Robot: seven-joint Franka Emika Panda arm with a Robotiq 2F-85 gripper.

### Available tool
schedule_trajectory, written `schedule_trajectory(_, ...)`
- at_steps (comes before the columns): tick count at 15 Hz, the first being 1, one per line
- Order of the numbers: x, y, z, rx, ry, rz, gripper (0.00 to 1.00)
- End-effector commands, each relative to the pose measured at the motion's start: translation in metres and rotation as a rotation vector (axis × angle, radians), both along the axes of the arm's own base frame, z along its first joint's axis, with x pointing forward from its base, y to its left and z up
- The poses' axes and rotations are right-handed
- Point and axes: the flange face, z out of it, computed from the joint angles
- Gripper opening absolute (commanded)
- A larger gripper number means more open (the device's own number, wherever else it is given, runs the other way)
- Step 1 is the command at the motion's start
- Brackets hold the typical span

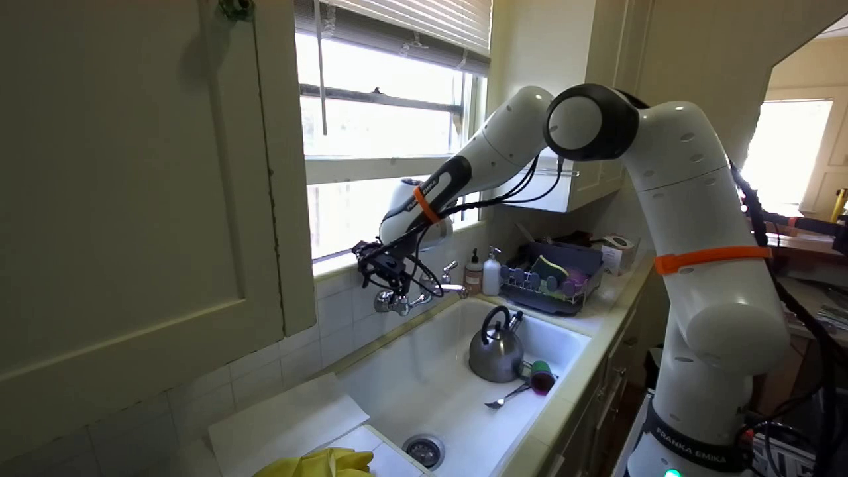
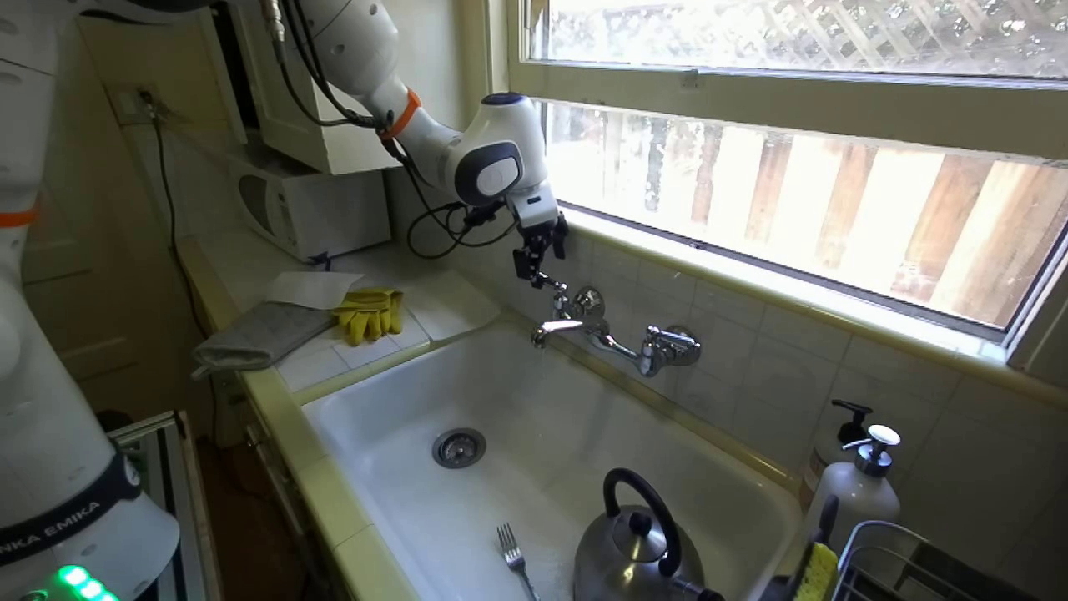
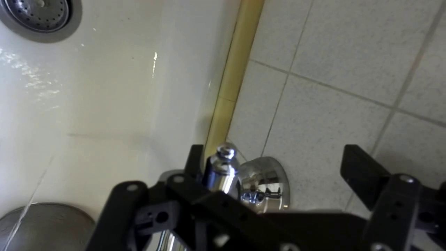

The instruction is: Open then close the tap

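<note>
The chrome tap is on the tiled wall above the sink, with its spout (image 2: 559, 327) over the basin; it also shows in an exterior view (image 1: 454, 289). My gripper (image 2: 542, 257) is right above the tap's near-side handle (image 2: 551, 282), fingers pointing down. In the wrist view the gripper (image 3: 275, 160) is open, its fingers wide apart. The tap's capped chrome valve part (image 3: 224, 170) is between the fingers, close beside the left finger; I cannot tell whether they touch. The lower tap is hidden behind the gripper. A thin streak like running water (image 3: 28, 205) shows at lower left.
The white sink (image 2: 375, 417) holds a metal kettle (image 2: 634, 559), a fork (image 2: 511, 547) and a cup (image 1: 542, 379). Soap bottles (image 1: 491, 275) and a dish rack (image 1: 550, 291) stand beside it. Yellow gloves (image 2: 367, 315) lie on the counter. The window sill (image 2: 751, 284) is behind the gripper.
</note>
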Motion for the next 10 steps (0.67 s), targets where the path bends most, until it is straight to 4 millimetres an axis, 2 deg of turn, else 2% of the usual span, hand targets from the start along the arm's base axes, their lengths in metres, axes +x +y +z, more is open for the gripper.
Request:
schedule_trajectory(1,0.0172,0.0039,0.0171,0.037,-0.122,-0.045,1.0)
schedule_trajectory(10,0.022,0.0011,0.0201,0.026,-0.129,-0.035,1.0)
